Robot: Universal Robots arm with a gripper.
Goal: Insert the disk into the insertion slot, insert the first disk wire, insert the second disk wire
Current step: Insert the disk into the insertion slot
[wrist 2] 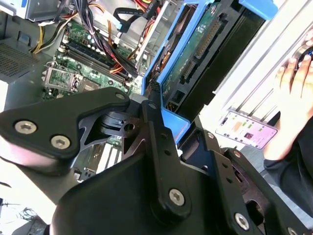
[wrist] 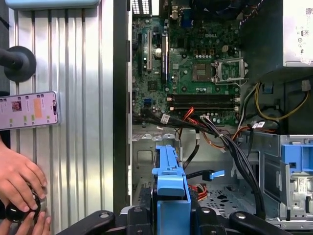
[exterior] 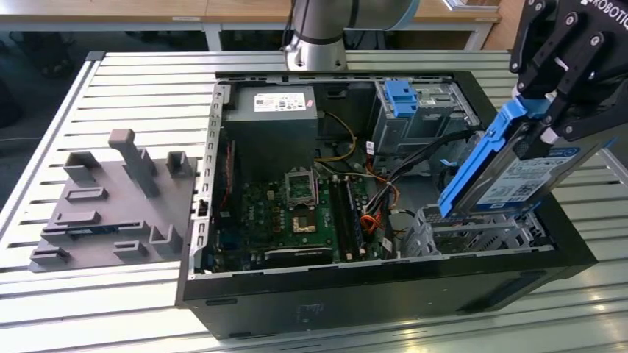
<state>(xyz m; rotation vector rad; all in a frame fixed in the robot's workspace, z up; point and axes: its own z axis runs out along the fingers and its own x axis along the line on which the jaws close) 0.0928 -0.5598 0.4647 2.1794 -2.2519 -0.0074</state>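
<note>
Over the open black computer case [exterior: 373, 301], at the corner nearest the exterior view's right, the black two-fingered pincer [exterior: 540, 129] is clamped tight on the upper end of the disk [exterior: 525, 176], a flat rectangular silver-grey hard drive with a white printed label in a bright blue plastic carrier. The disk hangs steeply tilted, label towards the case's outer wall. Its lower end is at the open top of the insertion slot [exterior: 481, 232], a boxy silver-grey sheet-metal cage with perforated walls in that same corner of the case. I cannot tell whether the two touch. Most of the disk stands clear above the cage, so it is not seated.

In the first wrist view the blue carrier [wrist: 168, 181] rises between the fingers, with the perforated cage [wrist: 222, 196] beyond it inside the case. In the second wrist view the disk's green circuit-board underside [wrist 2: 195, 58] faces the camera.

Deeper in the case lie a green motherboard [exterior: 294, 206], a grey power supply box [exterior: 270, 118] and a taller plain grey metal bay with a blue latch [exterior: 417, 110]. A bundle of black cables [exterior: 422, 158] runs loose between that bay and the cage.

The case rests on a slatted aluminium desk [exterior: 137, 81]. Beside the case, on the exterior view's left, sits a grey plastic fixture plate with upright posts [exterior: 108, 198]. On the other side of the case a person's hand [wrist: 17, 181] rests on the desk near a lit phone [wrist: 29, 110].
</note>
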